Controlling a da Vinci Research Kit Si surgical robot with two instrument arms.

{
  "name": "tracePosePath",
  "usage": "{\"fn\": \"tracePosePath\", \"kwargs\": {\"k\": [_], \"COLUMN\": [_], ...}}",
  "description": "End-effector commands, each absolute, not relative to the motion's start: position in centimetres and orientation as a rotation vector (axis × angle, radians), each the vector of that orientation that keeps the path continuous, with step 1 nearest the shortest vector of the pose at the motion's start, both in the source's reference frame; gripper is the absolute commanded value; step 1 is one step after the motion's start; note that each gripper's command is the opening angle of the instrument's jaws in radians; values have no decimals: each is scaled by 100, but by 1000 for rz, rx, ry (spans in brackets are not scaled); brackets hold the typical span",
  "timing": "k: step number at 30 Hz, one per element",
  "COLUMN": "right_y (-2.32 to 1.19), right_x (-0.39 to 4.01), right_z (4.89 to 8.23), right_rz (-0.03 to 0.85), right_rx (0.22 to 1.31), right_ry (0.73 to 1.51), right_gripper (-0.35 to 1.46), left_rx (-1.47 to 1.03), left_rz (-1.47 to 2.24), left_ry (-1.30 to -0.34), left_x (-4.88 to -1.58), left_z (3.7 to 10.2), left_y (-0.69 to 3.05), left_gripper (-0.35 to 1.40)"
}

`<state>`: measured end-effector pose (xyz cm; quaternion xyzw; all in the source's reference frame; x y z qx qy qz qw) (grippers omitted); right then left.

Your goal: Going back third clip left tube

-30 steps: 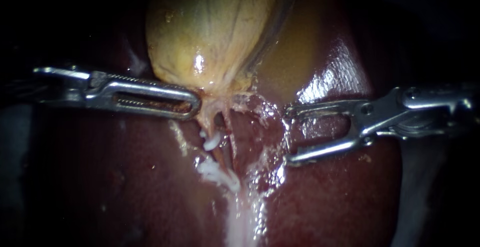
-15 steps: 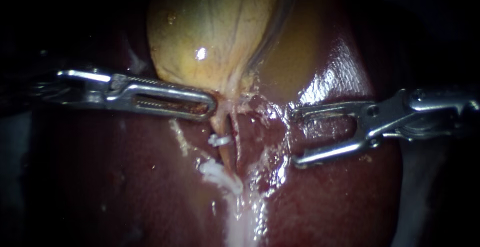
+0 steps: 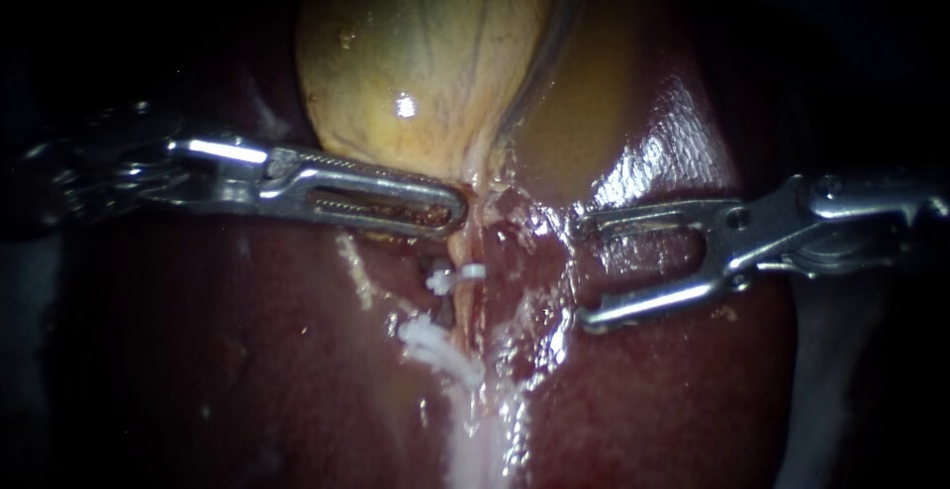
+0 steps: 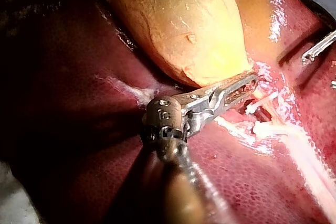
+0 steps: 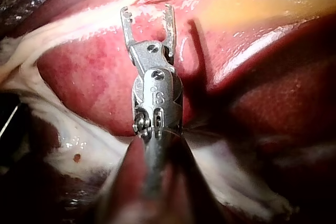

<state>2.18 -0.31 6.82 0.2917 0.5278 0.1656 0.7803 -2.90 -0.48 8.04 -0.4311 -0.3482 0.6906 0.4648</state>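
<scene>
Shoved rightward since a second ago: left tool (image 3: 460, 214), clamped on the gallbladder (image 3: 416, 63) neck, straightening the tube (image 3: 462, 299). Clips (image 3: 442, 279) seated there, mid-liver (image 3: 673, 390). Right tool (image 3: 582, 271) gaping, empty, just beside. Backing-off step, probably; next, withdraw straight, clear of tissue.

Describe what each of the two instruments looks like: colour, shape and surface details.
Left instrument: shiny silver metal, long slim tip with a lengthwise slot and fine teeth, a round pin at its hinge. Right instrument: same silver metal, two thin curved bars, round pins at the hinge.
</scene>
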Motion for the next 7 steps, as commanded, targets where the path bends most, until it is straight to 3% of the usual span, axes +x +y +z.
{"fn": "tracePosePath", "kwargs": {"k": [1, 7], "right_y": [-31, -31], "right_x": [218, 219], "right_z": [682, 681], "right_rz": [356, 356], "right_rx": [630, 631], "right_ry": [1141, 1141], "right_gripper": [50, 50], "left_rx": [-1059, -1059], "left_rz": [1696, 1697], "left_ry": [-855, -859], "left_x": [-290, -290], "left_z": [803, 803], "left_y": [-48, -48], "left_gripper": [-35, -35]}}
